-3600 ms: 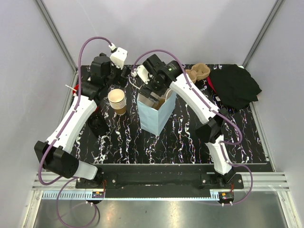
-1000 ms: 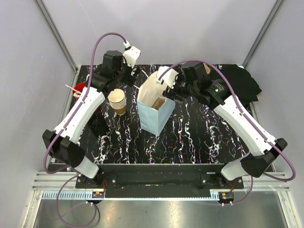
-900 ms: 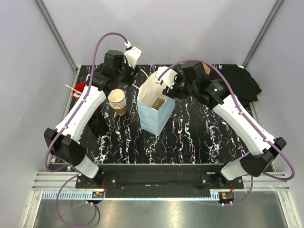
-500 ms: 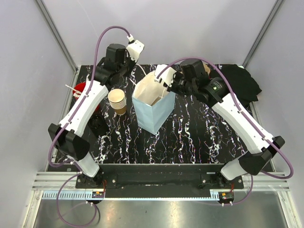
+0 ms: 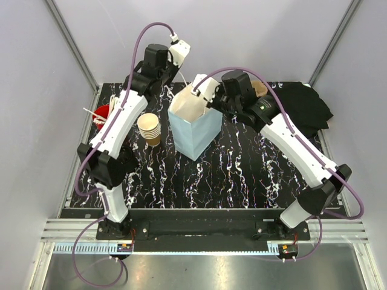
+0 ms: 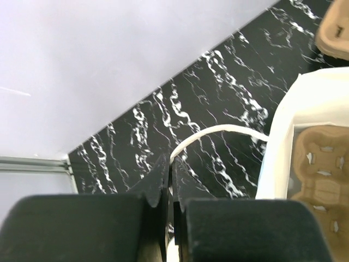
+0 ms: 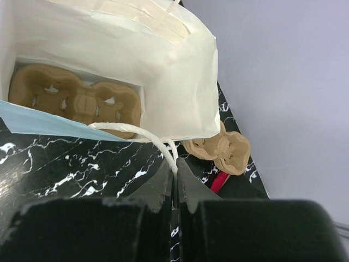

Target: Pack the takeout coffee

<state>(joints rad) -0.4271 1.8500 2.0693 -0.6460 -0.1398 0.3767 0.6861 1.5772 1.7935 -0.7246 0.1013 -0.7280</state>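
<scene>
A light-blue paper bag [image 5: 195, 130] with a white inside [image 7: 109, 49] stands open at the back middle of the table. A brown pulp cup carrier [image 7: 76, 101] lies in its bottom. My left gripper [image 6: 169, 164] is shut on the bag's white twisted handle [image 6: 218, 131] at the bag's back left. On the bag's right side, my right gripper [image 7: 175, 166] is shut on the other white handle [image 7: 136, 134]. The takeout coffee itself is out of view in all three views.
A stack of nested tan cups [image 5: 149, 128] stands left of the bag, under my left arm. A second pulp carrier [image 5: 257, 89] lies behind the bag, beside a black cloth [image 5: 299, 109]. A red object [image 5: 101, 113] sits at the table's left edge.
Both grippers went from open to shut on the bag's handles. The bag's mouth spread wider and the bag shifted slightly back and left as both arms reached further back.
</scene>
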